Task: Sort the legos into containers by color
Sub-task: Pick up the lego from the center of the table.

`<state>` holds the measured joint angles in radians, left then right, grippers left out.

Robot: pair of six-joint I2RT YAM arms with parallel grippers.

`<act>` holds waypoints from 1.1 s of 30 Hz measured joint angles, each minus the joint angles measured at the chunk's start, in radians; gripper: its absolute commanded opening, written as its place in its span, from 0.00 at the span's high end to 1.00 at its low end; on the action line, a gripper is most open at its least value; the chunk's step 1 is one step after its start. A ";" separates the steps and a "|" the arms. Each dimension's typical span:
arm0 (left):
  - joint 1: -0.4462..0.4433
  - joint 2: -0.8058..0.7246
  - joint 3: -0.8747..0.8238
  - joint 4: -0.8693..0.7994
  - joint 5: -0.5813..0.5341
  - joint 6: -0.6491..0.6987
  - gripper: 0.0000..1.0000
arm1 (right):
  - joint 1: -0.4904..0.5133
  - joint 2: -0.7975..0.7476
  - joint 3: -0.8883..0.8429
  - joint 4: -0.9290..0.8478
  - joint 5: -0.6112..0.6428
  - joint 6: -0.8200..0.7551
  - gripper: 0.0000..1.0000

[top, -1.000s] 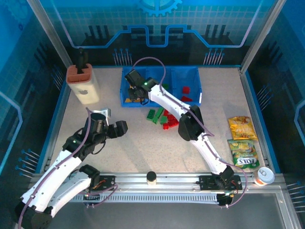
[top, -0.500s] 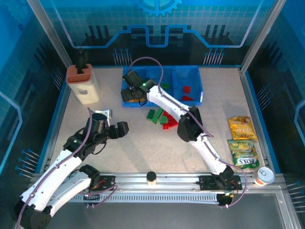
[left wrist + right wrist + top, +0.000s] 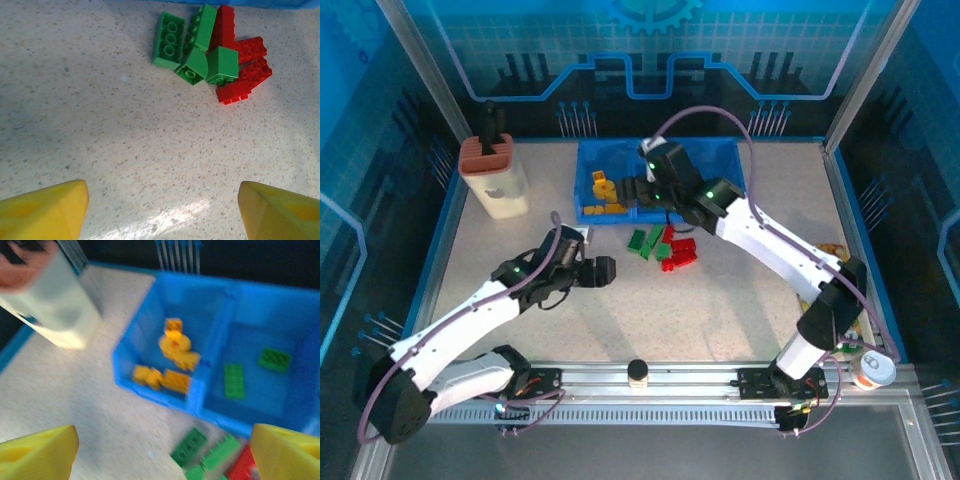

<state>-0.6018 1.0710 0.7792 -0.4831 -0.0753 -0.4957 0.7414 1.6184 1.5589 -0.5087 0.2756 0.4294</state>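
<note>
Left end effector hovered, fingers apart, short of the small green and red plastic bricks heaped touching on the speckled table; you'd best have taken the leftmost long green brick first.

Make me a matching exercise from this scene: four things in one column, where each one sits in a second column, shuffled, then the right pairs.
Things
1. orange bricks
2. two lone green bricks
3. mixed red and green pile
4. cream holder

Places
A. on the table, just in front of the blue bin
B. the bin's left compartment
C. on the table, left of the bin
D. the bin's middle compartment

Pairs: 1-B, 2-D, 3-A, 4-C
</note>
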 measured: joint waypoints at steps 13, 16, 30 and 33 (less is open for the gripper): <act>-0.130 0.451 0.276 0.057 0.036 0.043 0.23 | -0.167 -0.299 -0.674 0.083 -0.080 0.092 0.20; -0.160 0.550 0.346 0.051 0.040 0.051 0.24 | -0.214 -0.381 -0.755 0.082 -0.075 0.122 0.22; -0.217 0.831 0.581 -0.026 0.008 -0.004 0.30 | -0.401 -0.667 -0.874 0.019 0.000 0.224 0.24; -0.217 0.866 0.614 -0.049 -0.011 -0.006 0.31 | -0.410 -0.668 -0.883 0.018 -0.003 0.226 0.24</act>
<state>-0.8185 1.9366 1.3933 -0.5323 -0.0860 -0.5022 0.3317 0.9504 0.6758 -0.4908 0.2726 0.6552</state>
